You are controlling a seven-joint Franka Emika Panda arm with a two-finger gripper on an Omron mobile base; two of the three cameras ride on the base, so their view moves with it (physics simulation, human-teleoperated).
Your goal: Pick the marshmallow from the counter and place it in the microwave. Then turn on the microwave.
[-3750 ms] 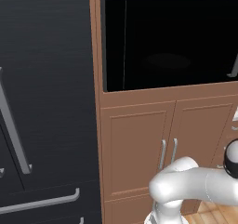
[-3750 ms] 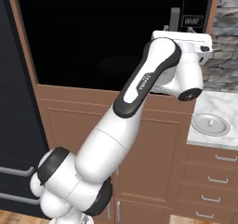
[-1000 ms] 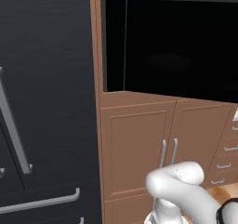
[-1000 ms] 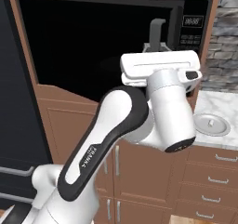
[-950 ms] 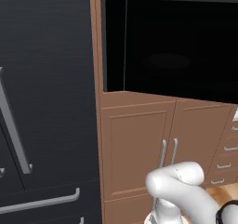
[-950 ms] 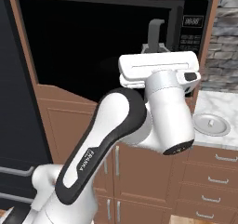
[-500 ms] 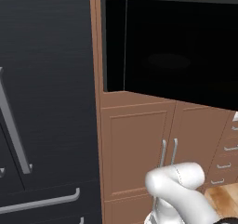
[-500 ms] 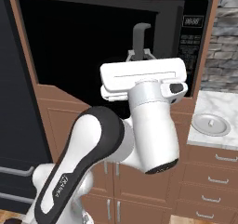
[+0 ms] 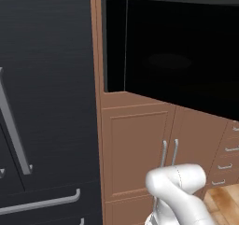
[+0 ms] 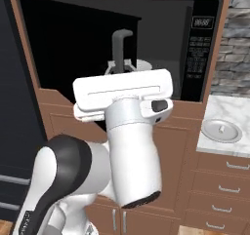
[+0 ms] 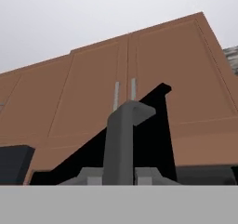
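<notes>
Grey door handle [image 10: 122, 46] swung further leftward, pincer [image 10: 120, 69] clamped

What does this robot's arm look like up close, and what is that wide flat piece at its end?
The arm is made of smooth, rounded, glossy white segments, joined by dark grey to black rings at the joints. No loose cables show. The wide flat white bar is the body of the gripper, with a dark oval button-like patch just beneath it on the wrist. Two small grey fingers rise from that bar.

Glossy white rounded arm [image 10: 132, 166]; dark joint bands.
</notes>
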